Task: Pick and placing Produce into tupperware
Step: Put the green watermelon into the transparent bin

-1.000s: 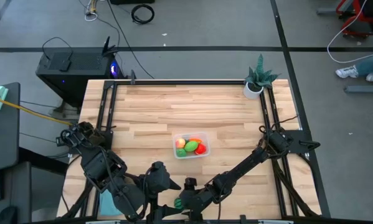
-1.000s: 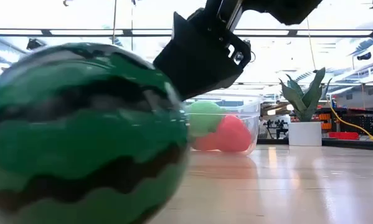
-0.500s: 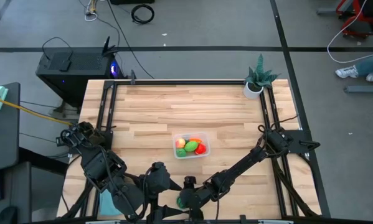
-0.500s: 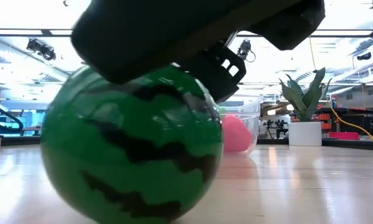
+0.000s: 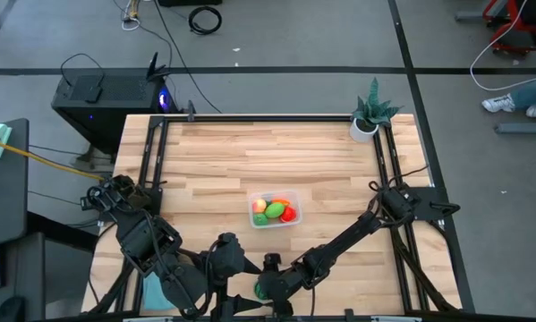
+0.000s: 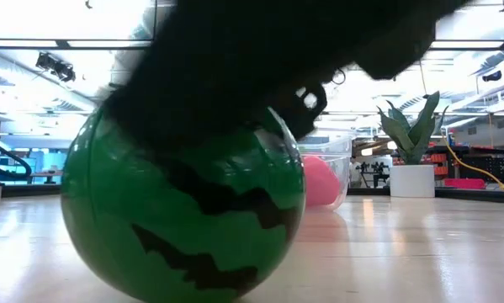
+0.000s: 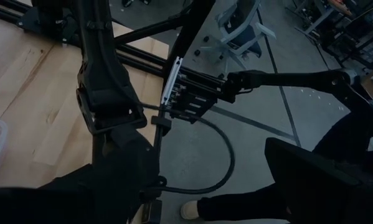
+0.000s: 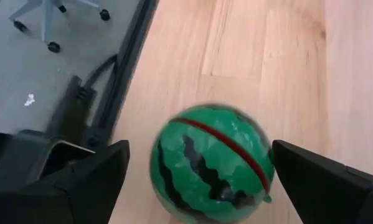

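Right wrist view | right pincer [image 8: 205,180] spread around striped ball [image 8: 210,163]

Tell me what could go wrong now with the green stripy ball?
The watermelon ball sits loose on the wood between the open fingers of the right end effector. It is round, so a nudge from one finger might send it rolling. It lies close to the table's near edge, so it could roll off. The plastic box already holds several toy pieces, so this big ball may not fit well.
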You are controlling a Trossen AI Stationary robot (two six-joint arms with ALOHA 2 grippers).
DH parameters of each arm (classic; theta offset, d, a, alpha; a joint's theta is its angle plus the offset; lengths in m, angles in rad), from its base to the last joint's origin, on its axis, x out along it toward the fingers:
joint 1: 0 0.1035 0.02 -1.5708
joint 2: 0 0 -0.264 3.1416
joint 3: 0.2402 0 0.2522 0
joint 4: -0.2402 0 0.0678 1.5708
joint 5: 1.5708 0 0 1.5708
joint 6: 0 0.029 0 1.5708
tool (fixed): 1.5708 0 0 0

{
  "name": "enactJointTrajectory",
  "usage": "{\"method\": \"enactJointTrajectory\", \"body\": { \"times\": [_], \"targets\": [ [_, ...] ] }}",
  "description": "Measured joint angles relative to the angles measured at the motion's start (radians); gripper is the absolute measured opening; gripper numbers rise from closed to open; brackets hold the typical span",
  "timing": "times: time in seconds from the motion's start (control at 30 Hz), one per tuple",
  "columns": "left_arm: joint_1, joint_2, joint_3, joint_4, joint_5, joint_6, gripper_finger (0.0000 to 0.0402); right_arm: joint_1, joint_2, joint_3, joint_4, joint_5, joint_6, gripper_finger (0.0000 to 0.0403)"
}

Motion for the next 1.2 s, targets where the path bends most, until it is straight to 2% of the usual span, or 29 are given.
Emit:
{"method": "enactJointTrajectory", "body": {
  "times": [0.17,0.3,0.47,0.77,1.2],
  "targets": [
    [0.000,0.000,0.000,-0.001,0.000,0.000,0.0341,-0.004,0.001,-0.059,0.086,0.006,0.000,0.0398],
    [0.000,0.000,0.000,-0.001,0.000,0.000,0.0341,-0.006,0.002,-0.068,0.097,0.016,0.000,0.0397],
    [0.000,0.000,0.000,0.000,0.000,0.000,0.0341,-0.004,0.001,-0.068,0.097,0.086,-0.027,0.0397],
    [0.000,0.000,0.000,0.000,0.000,0.000,0.0341,0.004,0.001,-0.067,0.112,0.119,-0.007,0.0396],
    [0.000,0.000,0.000,0.000,0.000,0.000,0.0341,0.003,0.001,-0.067,0.088,0.120,-0.005,0.0350]
  ]
}}
